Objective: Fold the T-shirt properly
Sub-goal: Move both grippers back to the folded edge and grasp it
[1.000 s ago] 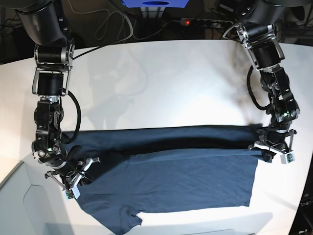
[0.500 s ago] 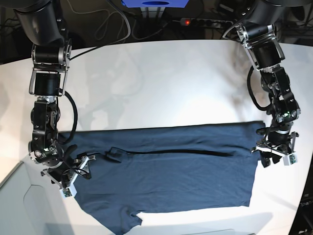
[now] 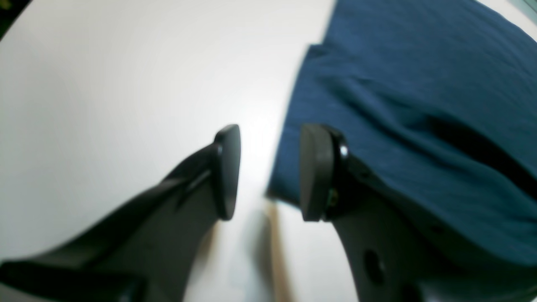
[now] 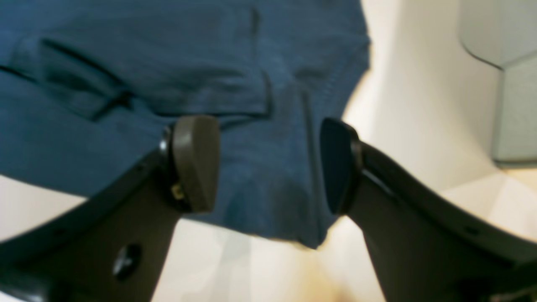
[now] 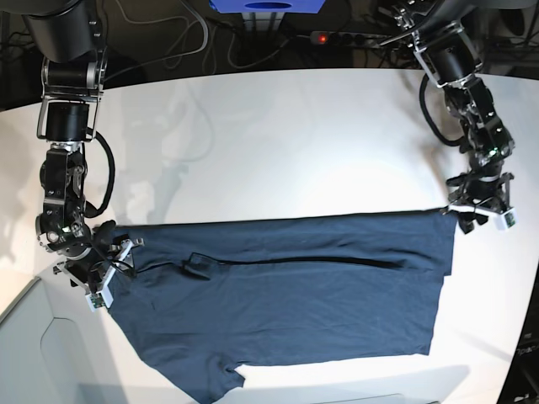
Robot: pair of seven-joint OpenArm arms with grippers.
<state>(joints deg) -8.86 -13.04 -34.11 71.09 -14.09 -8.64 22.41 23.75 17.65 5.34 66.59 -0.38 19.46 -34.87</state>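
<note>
Both claws are apart and holding nothing. My left gripper [image 5: 482, 212] hangs just off the T-shirt [image 5: 286, 295]'s far corner on its side; in the left wrist view the jaws straddle bare table [image 3: 105, 84] with the cloth edge just beside one finger. My right gripper [image 5: 99, 278] sits at the opposite edge, jaws spread over the cloth in the right wrist view, nothing pinched.

The shirt lies flat across the near half of the table, one long fold laid lengthwise, its crease a dark line across the middle. A small bunched bump [image 5: 199, 266] sits at the crease end nearer my right gripper.

Judgement: this fold is placed and the next grasp comes next. To do it well:
- clear both claws upward so I don't drag the edges
- flatten that bump before the next fold
- pinch matching corners on both sides so the edges stay parallel

Count: one T-shirt, two grippers, one fold visible.
</note>
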